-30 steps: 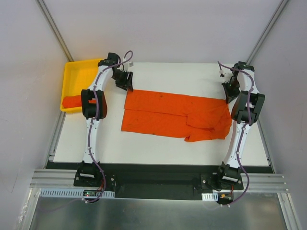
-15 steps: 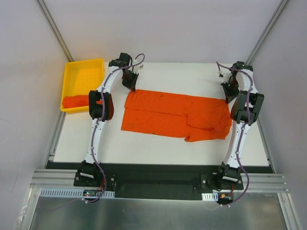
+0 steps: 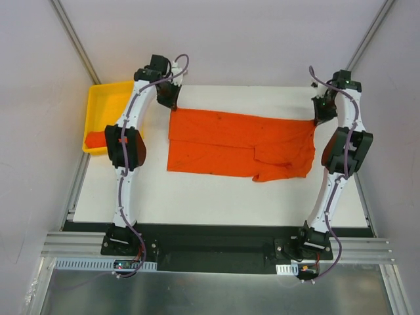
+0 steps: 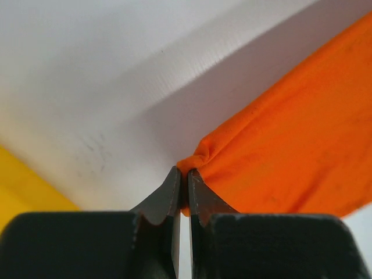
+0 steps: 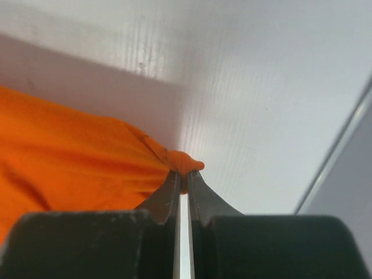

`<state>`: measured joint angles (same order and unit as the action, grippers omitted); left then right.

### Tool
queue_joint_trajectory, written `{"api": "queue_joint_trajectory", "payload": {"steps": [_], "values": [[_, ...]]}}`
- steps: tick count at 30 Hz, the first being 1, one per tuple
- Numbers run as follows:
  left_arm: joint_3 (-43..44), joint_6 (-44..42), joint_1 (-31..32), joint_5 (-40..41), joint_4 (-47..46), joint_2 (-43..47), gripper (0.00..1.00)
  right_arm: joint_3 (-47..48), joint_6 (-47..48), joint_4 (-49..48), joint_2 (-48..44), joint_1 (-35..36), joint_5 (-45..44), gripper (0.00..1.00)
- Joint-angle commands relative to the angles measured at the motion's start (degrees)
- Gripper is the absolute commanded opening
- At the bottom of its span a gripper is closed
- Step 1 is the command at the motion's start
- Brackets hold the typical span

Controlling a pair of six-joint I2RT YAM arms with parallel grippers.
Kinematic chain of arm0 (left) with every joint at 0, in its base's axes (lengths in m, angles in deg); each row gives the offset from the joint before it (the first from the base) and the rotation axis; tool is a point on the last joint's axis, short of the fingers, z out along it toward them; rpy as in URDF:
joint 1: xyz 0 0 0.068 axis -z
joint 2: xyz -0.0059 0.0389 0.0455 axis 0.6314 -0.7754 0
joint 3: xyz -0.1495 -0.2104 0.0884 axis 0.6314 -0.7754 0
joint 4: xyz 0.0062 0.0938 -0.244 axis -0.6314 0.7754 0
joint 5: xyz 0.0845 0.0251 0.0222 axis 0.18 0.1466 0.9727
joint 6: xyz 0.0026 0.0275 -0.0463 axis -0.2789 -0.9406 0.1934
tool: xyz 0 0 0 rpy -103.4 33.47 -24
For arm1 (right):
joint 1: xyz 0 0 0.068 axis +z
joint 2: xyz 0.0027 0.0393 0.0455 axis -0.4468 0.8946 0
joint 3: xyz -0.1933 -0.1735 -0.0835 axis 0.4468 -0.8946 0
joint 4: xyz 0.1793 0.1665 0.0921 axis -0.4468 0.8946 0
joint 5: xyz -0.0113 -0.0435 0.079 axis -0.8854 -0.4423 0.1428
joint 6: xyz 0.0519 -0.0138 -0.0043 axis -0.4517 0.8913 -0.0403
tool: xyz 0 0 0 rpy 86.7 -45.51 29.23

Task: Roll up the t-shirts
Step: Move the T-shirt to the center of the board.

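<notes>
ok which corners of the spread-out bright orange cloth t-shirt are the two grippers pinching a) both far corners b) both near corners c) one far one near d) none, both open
a: the left gripper and the right gripper are each shut on a corner at the far edge of the bright orange cloth t-shirt.

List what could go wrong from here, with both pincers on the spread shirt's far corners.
The left pincer and right pincer each nip only a small tuck of the t-shirt; it may slip out under tension.
Its near right part lies folded unevenly, so a roll could come out lopsided.
</notes>
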<state>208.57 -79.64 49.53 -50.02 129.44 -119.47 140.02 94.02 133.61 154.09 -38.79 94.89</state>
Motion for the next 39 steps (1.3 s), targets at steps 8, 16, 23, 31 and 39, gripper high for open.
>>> {"api": "queue_joint_trajectory", "payload": {"steps": [8, 16, 23, 31, 39], "values": [[-2.83, -0.03, -1.05, 1.39, 0.43, 24.04, 0.0, -19.29, -4.12, -17.73, -34.04, -1.02, 5.87, 0.01], [-9.23, -0.73, -1.14, 3.06, 0.43, 38.9, 0.0, -21.85, -7.11, -18.09, -49.84, -1.64, 7.28, 0.01], [-16.19, -2.05, -1.14, 8.24, 0.25, 54.53, 0.0, -27.54, -8.34, -17.74, -65.13, -1.99, 7.81, 0.0], [-25.32, -3.29, -2.98, 8.61, 0.51, 70.63, 0.0, -31.87, -9.14, -14.06, -83.96, -2.25, 7.98, 0.01], [-30.16, 0.32, -9.31, 0.08, 2.01, 84.26, 0.0, -29.23, -8.87, -8.34, -97.41, -2.25, 6.75, 0.01]]}}
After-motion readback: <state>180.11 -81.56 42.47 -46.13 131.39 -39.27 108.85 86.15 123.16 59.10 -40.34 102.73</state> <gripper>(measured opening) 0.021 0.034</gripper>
